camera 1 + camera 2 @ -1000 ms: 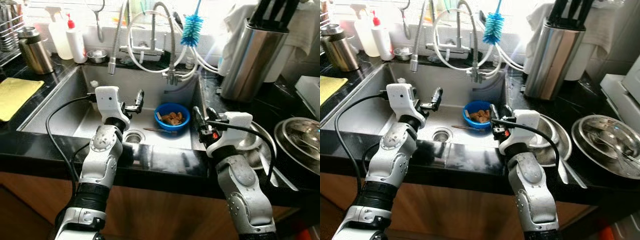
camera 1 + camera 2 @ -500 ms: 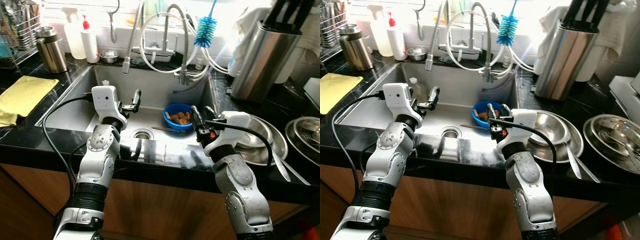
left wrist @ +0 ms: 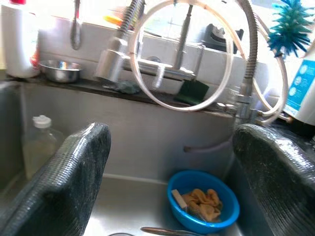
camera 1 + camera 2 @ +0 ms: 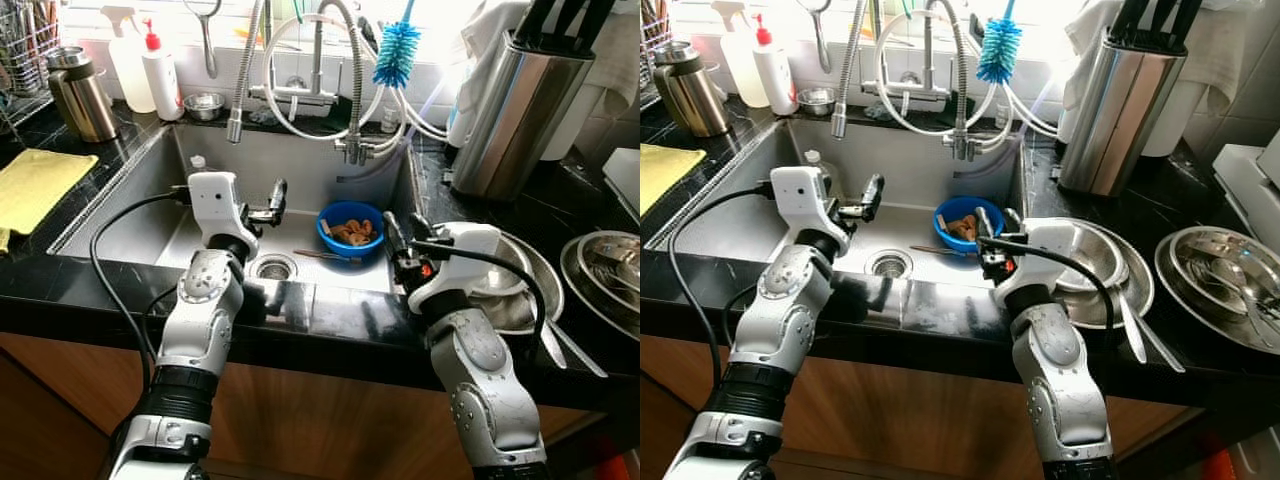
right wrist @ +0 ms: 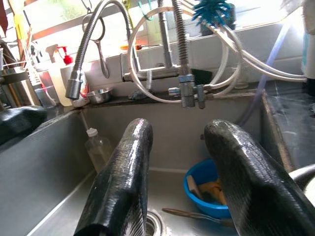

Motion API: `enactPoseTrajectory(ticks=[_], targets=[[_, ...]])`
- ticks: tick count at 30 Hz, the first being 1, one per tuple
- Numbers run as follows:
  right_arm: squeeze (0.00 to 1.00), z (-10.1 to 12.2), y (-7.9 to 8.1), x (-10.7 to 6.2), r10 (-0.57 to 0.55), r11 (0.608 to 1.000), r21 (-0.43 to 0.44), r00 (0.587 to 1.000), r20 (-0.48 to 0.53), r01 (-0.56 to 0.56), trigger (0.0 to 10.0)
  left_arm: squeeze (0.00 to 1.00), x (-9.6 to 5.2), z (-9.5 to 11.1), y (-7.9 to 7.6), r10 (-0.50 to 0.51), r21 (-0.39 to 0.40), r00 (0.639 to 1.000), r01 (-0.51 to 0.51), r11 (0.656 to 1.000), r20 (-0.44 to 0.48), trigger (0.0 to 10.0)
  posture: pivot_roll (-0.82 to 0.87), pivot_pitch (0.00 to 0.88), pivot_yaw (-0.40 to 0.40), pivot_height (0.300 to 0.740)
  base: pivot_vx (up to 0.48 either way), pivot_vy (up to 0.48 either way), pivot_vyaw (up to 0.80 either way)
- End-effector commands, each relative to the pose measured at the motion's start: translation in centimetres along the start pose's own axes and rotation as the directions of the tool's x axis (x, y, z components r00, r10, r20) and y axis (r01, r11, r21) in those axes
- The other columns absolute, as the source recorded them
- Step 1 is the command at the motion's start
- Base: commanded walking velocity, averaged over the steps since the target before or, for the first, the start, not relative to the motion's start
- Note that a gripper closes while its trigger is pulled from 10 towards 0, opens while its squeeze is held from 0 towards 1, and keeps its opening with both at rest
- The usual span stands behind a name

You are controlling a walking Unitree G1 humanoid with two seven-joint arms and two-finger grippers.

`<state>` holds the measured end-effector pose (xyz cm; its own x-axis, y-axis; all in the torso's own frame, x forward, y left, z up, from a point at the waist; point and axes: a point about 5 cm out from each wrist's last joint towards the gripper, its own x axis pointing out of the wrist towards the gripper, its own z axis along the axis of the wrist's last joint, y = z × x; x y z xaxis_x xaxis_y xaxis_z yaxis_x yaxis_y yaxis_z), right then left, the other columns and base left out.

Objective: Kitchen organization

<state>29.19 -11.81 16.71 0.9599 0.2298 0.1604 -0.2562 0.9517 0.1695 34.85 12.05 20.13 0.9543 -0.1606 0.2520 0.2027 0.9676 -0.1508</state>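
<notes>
While both end effectors hover parted, blue bowl [image 4: 349, 227] (in sink [image 4: 130, 215])

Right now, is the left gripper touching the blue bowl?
Apart. In the left wrist view the left gripper is open in the air, and the blue bowl sits well beyond it on the sink floor.

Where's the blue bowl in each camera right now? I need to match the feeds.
Left eye: blue bowl on the sink floor, right of the drain.
Right eye, just beyond the right hand.
Left wrist, low between the fingers.
Right wrist, partly behind a finger.
Shared landmark: the blue bottle brush.
</notes>
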Motion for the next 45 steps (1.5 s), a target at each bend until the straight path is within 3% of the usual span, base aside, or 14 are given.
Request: enactPoseTrajectory(ticks=[1, 9, 45], targets=[[0.00, 0.15, 0.33, 0.24, 0.007, 1.000, -0.002, 1.000, 0.008, -0.007, 10.0, 0.00, 0.13, 0.58, 0.16, 0.001, 0.004, 1.000, -0.001, 1.000, 0.008, 10.0, -0.04, 0.035, -0.035, 0.740, 0.000, 0.480, 0.00], [0.00, 0.11, 0.36, 0.26, 0.007, 1.000, -0.002, 1.000, 0.009, -0.007, 10.0, 0.00, 0.14, 0.64, 0.15, -0.004, 0.013, 1.000, 0.004, 1.000, 0.012, 10.0, -0.04, 0.035, -0.034, 0.740, 0.000, 0.480, 0.00], [0.00, 0.20, -0.01, 0.36, -0.032, 0.999, 0.017, 0.999, 0.027, 0.032, 10.0, 0.00, 0.14, 1.25, -0.41, -0.049, 0.020, 0.998, 0.048, 0.999, 0.044, 10.0, -0.03, 0.035, -0.027, 0.740, 0.000, 0.000, 0.00]])
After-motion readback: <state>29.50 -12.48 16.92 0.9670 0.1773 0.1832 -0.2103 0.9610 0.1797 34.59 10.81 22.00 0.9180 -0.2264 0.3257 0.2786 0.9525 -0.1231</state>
